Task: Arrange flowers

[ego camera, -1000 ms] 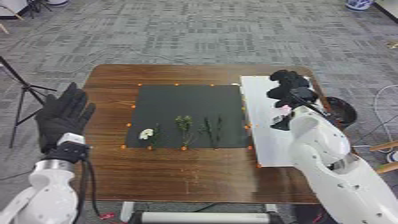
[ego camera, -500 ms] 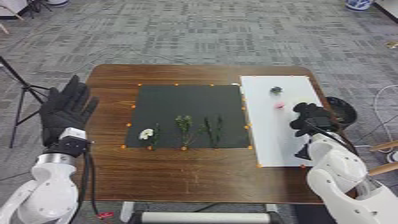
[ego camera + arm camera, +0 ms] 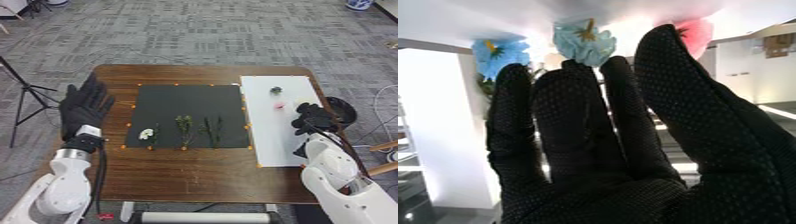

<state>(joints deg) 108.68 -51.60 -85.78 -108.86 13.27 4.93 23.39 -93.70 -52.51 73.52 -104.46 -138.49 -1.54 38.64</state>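
Note:
On the dark mat [image 3: 191, 100], a white flower [image 3: 147, 134] lies at the left, with green sprigs [image 3: 184, 122] and thin stems [image 3: 213, 129] beside it. A dark bluish flower [image 3: 276, 90] and a pink flower [image 3: 279, 105] lie on the white sheet [image 3: 274, 145]. Near the sheet's right edge is my right hand [image 3: 313, 119], nearer me than those flowers. In the right wrist view this hand [image 3: 589, 195] is open, fingers fairly straight; beyond its tips are a blue flower [image 3: 502, 56], a pale blue one [image 3: 585, 42] and a pink one [image 3: 694, 36]. My left hand [image 3: 83, 107] is open by the table's left edge.
The brown table [image 3: 187, 175] carries the mat and the sheet, with small orange markers around the mat. A dark round bin [image 3: 341, 111] stands against the table's right side. On the left is a black tripod [image 3: 25, 90].
My right hand has come back toward me from the sheet's far part, uncovering the dark bluish and pink flowers. The left hand has shifted right, toward the table. The items on the mat have stayed put.

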